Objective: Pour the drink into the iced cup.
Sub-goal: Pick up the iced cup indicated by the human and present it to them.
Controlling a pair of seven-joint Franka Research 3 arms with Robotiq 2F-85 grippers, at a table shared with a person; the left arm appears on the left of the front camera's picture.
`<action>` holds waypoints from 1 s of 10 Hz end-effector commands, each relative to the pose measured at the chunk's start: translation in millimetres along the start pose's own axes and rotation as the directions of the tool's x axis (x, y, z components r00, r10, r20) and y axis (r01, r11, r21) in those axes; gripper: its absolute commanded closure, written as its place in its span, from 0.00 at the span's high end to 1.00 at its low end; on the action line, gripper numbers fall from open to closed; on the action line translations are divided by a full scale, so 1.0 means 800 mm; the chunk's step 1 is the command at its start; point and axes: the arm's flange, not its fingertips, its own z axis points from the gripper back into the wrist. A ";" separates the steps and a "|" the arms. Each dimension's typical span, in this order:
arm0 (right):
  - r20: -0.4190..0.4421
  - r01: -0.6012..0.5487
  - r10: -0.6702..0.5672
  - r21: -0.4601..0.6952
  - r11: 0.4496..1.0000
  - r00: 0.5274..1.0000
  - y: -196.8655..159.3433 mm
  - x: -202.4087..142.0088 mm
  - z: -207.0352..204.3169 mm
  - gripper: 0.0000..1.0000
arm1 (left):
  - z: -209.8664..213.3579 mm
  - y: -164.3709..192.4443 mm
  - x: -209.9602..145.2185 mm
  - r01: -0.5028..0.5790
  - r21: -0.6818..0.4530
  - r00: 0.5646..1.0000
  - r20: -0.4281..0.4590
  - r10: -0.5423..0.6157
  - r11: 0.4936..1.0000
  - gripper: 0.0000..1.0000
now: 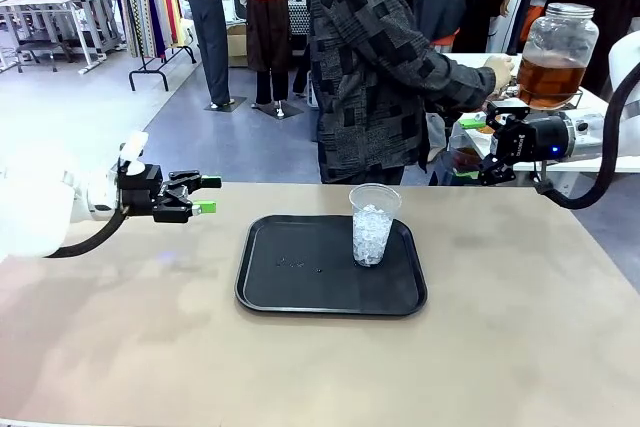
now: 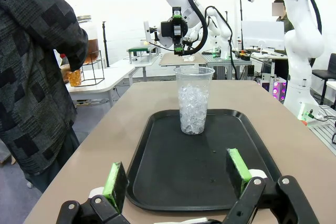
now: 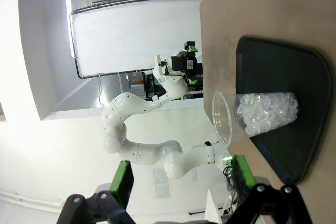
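**Two open grippers, one iced cup, nothing poured yet**

Clock directions are read in the front view, with the centre of the tray (image 1: pixel 290 287) as the dial's centre. The black tray lies mid-table (image 1: pixel 120 347). The iced cup (image 1: pixel 373 225) stands upright on it between 1 and 2 o'clock, clear plastic, about half filled with ice and showing no amber liquid.

At 10 o'clock the left gripper (image 1: pixel 208 195) hovers above the table, apart from the tray. Its arm enters low from 9 o'clock, the wrist is level and the fingers point toward the cup. In the left wrist view the green pads are spread wide with nothing between them.

At 2 o'clock, higher and past the table's far edge, is the right gripper (image 3: pixel 181 177). Its arm sweeps in from 3 o'clock and the fingers are aimed back at the cup. Its jaws are likewise parted and empty.

Beyond the far edge at 12 o'clock stands a person (image 1: pixel 380 67), one hand (image 1: pixel 499 71) against the lower side of the dispenser jar (image 1: pixel 557 42). The jar sits on a side table, farthest out between 1 and 2 o'clock. The drink (image 1: pixel 548 77) fills roughly its lower half.

Judged step: drawing the drink at the jar, so the pour has not begun. The next move calls for bringing liquid over the cup's wide mouth and tipping it gently, since so light a cup may topple.
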 end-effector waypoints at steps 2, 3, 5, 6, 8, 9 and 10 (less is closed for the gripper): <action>0.005 -0.003 0.003 -0.004 1.000 1.000 0.002 0.001 0.000 1.00 | -0.001 0.000 0.002 0.002 -0.001 1.000 0.004 -0.002 1.000 1.00; 0.005 -0.003 0.003 -0.004 1.000 1.000 0.002 0.001 0.000 1.00 | -0.001 0.000 0.002 0.002 -0.001 1.000 0.004 -0.002 1.000 1.00; 0.005 -0.003 0.003 -0.004 1.000 1.000 0.002 0.001 0.000 1.00 | -0.001 0.000 0.002 0.002 -0.001 1.000 0.004 -0.002 1.000 1.00; 0.005 -0.003 0.003 -0.004 1.000 1.000 0.002 0.001 0.000 1.00 | -0.001 0.000 0.002 0.002 -0.001 1.000 0.004 -0.002 1.000 1.00; 0.005 -0.003 0.003 -0.004 1.000 1.000 0.002 0.001 0.000 1.00 | -0.001 0.000 0.002 0.002 -0.001 1.000 0.004 -0.002 1.000 1.00; 0.005 -0.003 0.003 -0.004 1.000 1.000 0.002 0.001 0.000 1.00 | -0.001 0.000 0.002 0.002 -0.001 1.000 0.004 -0.002 1.000 1.00; 0.005 -0.003 0.003 -0.004 1.000 1.000 0.002 0.001 0.000 1.00 | -0.001 0.000 0.002 0.002 -0.001 1.000 0.004 -0.002 1.000 1.00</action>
